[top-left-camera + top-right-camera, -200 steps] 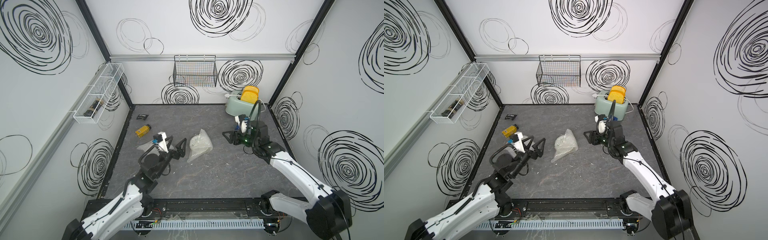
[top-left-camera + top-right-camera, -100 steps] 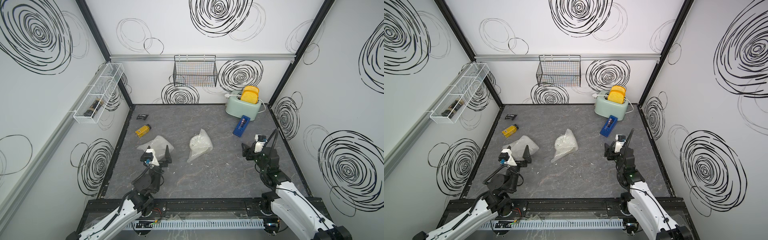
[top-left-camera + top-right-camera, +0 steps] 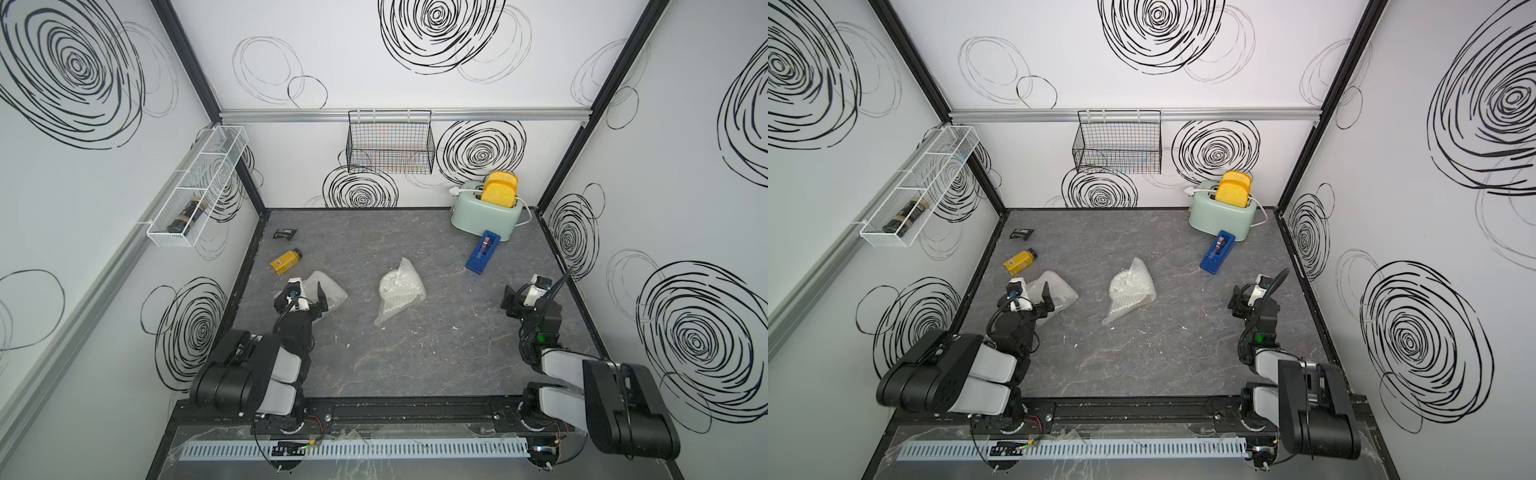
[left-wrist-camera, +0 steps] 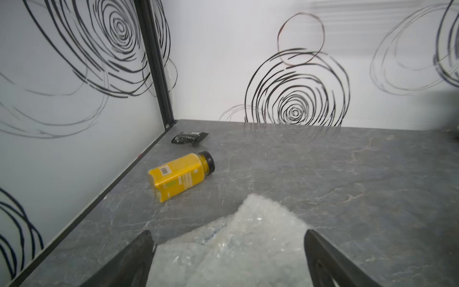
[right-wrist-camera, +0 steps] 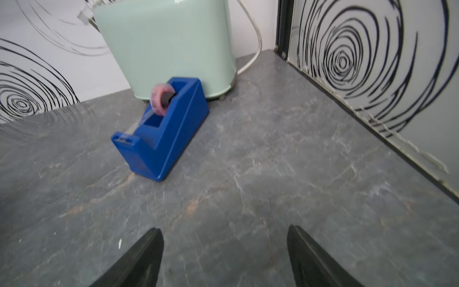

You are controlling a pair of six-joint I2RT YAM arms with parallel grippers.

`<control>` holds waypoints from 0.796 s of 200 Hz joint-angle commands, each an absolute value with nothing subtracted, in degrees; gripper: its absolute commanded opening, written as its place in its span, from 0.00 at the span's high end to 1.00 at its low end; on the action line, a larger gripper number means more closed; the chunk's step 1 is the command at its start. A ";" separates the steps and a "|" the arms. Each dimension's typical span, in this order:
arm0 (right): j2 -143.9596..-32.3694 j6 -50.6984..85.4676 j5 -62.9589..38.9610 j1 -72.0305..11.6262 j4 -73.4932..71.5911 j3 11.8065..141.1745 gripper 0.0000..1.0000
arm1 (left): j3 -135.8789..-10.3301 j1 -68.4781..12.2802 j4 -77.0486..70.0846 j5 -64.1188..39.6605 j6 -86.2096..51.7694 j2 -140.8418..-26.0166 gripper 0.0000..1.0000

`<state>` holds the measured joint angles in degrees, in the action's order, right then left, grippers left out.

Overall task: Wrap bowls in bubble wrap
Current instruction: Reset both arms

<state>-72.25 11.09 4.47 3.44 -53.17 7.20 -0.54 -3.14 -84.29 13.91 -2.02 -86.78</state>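
Observation:
Two crumpled bundles of bubble wrap lie on the grey table, one at the left (image 3: pixel 330 293) and one in the middle (image 3: pixel 399 297). No bowls are visible in any view. My left gripper (image 3: pixel 300 296) stands open at the near edge of the left bundle. In the left wrist view that wrap (image 4: pixel 250 238) lies between and beyond the spread fingertips of the gripper (image 4: pixel 227 233), with no grip on it. My right gripper (image 3: pixel 518 297) is open over bare table at the right, and nothing is between its fingers (image 5: pixel 223 229).
A blue tape dispenser (image 3: pixel 482 251) sits in front of a mint toaster (image 3: pixel 484 214) at the back right. A yellow bottle (image 3: pixel 286 261) and a black packet (image 3: pixel 284 234) lie by the left wall. A wire basket (image 3: pixel 390 145) and a white rack (image 3: pixel 199 187) hang on the walls.
Both arms have drawn back toward the front of the table. The right gripper has left the tape dispenser and its jaws have widened. The left gripper has come back from between the bundles.

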 commanded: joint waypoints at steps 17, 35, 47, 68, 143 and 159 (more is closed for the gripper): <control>-83.07 6.69 5.38 1.68 -70.52 9.71 0.21 | 0.57 -1.78 -103.94 8.36 -3.34 -88.76 0.03; -84.70 3.79 7.72 -1.55 -64.96 13.71 0.20 | -1.52 -2.12 -97.54 8.68 -2.79 -87.18 0.03; -84.93 4.74 6.61 -0.63 -62.40 15.17 0.02 | -5.71 -3.86 -87.91 10.25 -1.12 -85.80 0.03; -84.75 4.70 5.77 -0.30 -62.55 15.05 0.03 | -9.15 -5.37 -81.87 10.92 0.40 -85.49 0.03; -84.63 4.30 6.55 -0.86 -62.96 14.77 0.03 | -6.46 -5.89 -87.54 15.96 -0.76 -85.83 0.04; -84.58 4.30 6.58 -0.88 -62.93 14.77 0.03 | -4.98 -5.85 -90.56 14.95 -0.44 -86.04 0.04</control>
